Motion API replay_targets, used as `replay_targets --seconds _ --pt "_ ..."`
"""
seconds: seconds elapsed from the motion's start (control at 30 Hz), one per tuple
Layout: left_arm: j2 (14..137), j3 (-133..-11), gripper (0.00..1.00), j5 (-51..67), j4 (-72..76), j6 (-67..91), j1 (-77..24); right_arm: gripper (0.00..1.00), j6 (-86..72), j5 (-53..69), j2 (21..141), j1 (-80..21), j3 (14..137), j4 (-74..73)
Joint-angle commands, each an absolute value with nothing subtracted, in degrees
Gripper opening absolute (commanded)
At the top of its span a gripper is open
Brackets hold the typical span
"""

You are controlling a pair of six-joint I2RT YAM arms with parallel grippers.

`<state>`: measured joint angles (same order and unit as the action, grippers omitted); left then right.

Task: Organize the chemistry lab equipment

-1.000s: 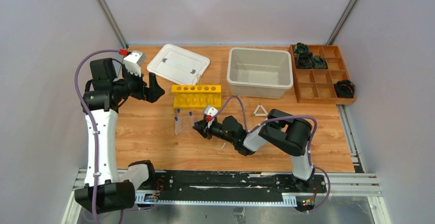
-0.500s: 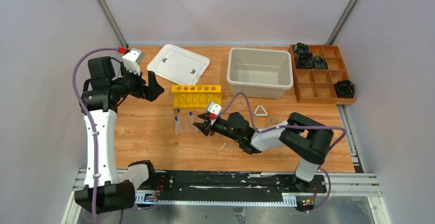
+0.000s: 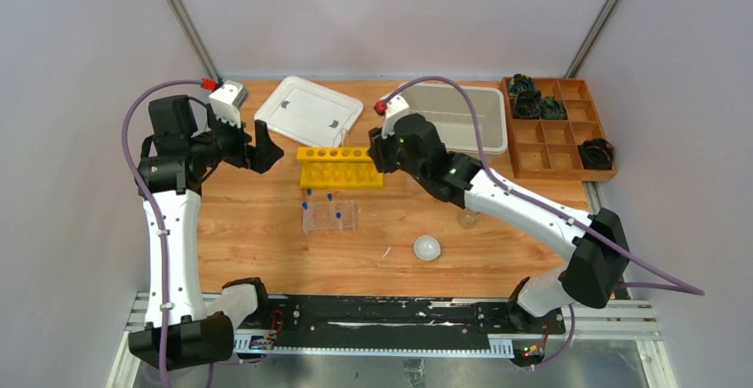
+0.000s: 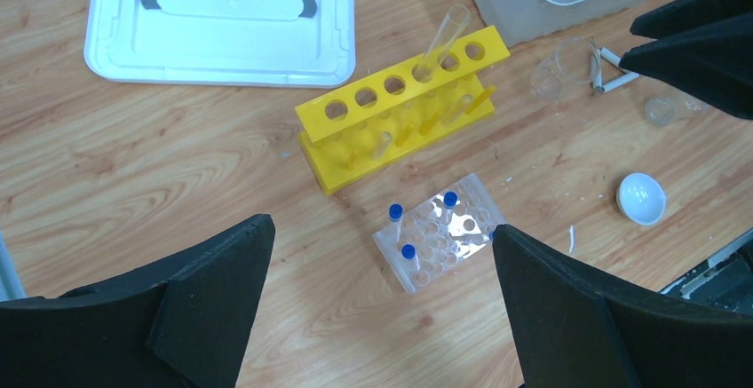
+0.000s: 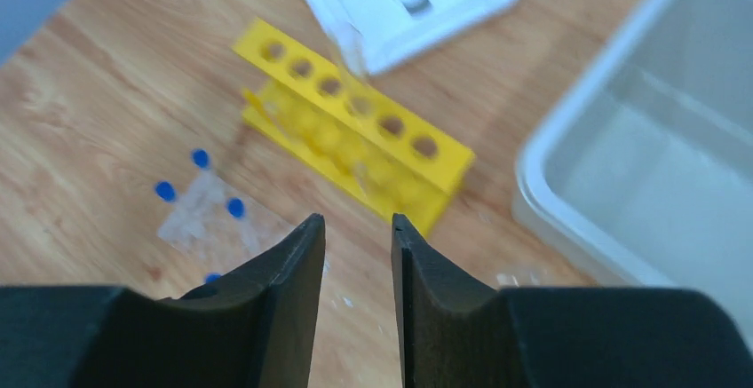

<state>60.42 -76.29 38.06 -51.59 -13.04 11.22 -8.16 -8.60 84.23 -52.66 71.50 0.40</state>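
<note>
Step in hand: racking glassware, judging by the one glass test tube (image 4: 447, 37) that leans in a hole near the middle of the yellow tube rack (image 4: 408, 91).
Right gripper (image 5: 358, 221): hangs over the right end of the rack, jaws only a narrow slit apart, nothing between them.
Left gripper (image 3: 264, 151): spread wide and empty, raised over the table's left side, beside the white lid (image 3: 308, 110).
Clear rack (image 4: 444, 244): just in front of the yellow one, holding a few blue-capped tubes (image 4: 396, 212).
Still loose: small glass vessels (image 4: 573, 58) and a white round dish (image 4: 641, 199), right of the racks.
Next move: probably the right arm swings back to a loose vessel, widens its jaws and closes gently on thin glass.
Writing: none legible anywhere.
</note>
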Motion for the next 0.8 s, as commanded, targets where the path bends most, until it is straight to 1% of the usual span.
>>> replay_targets --seconds 0.0,0.03,0.07,0.1,0.13,0.17,0.2,0.23,0.3,0.37,0.5,0.6,0.77 --pt "59.1 -77.5 1.0 38.9 -51.1 -12.5 11.4 0.37 -17.8 -12.0 80.9 -46.6 69.0 -22.4" --pt "59.0 -77.3 1.0 39.0 -51.1 -12.6 11.4 0.38 -18.6 -12.0 79.9 -45.3 67.9 -23.3" --pt "58.8 -77.1 1.0 39.1 -51.1 -12.6 11.4 0.41 -19.0 -12.1 79.1 -44.1 66.7 -24.1" --pt "58.7 -77.0 1.0 39.2 -51.1 -12.8 11.4 0.47 -18.9 -12.1 78.4 -43.2 65.4 -24.4" --pt "58.5 -76.9 1.0 39.4 -51.1 -12.9 11.4 0.55 -18.8 -11.3 78.1 -42.3 64.2 -24.4" --pt "58.5 -76.9 1.0 39.5 -51.1 -12.9 11.4 0.61 -18.8 -10.6 78.2 -41.5 63.3 -24.5" --pt "58.4 -76.8 1.0 39.8 -51.1 -12.9 11.4 0.62 -18.8 -10.0 78.8 -40.8 63.0 -24.6" --pt "58.6 -76.7 1.0 40.0 -51.1 -12.8 11.4 0.61 -19.1 -9.8 79.7 -40.3 63.0 -24.9" --pt "58.6 -76.7 1.0 40.0 -51.1 -12.6 11.4 0.55 -19.4 -9.8 82.4 -39.1 63.7 -25.0" --pt "58.3 -76.4 1.0 39.9 -51.1 -12.6 11.4 0.5 -19.9 -8.8 84.6 -38.6 64.6 -24.7" --pt "57.8 -76.3 1.0 40.0 -51.1 -12.9 11.4 0.45 -19.1 -6.5 89.4 -38.5 67.7 -24.3" --pt "57.7 -76.3 1.0 40.1 -51.1 -12.9 11.4 0.43 -18.0 -6.1 92.8 -38.5 70.1 -24.5" --pt "57.3 -76.1 1.0 40.1 -51.1 -13.3 11.4 0.44 -16.6 -7.3 95.8 -38.6 72.3 -24.6"
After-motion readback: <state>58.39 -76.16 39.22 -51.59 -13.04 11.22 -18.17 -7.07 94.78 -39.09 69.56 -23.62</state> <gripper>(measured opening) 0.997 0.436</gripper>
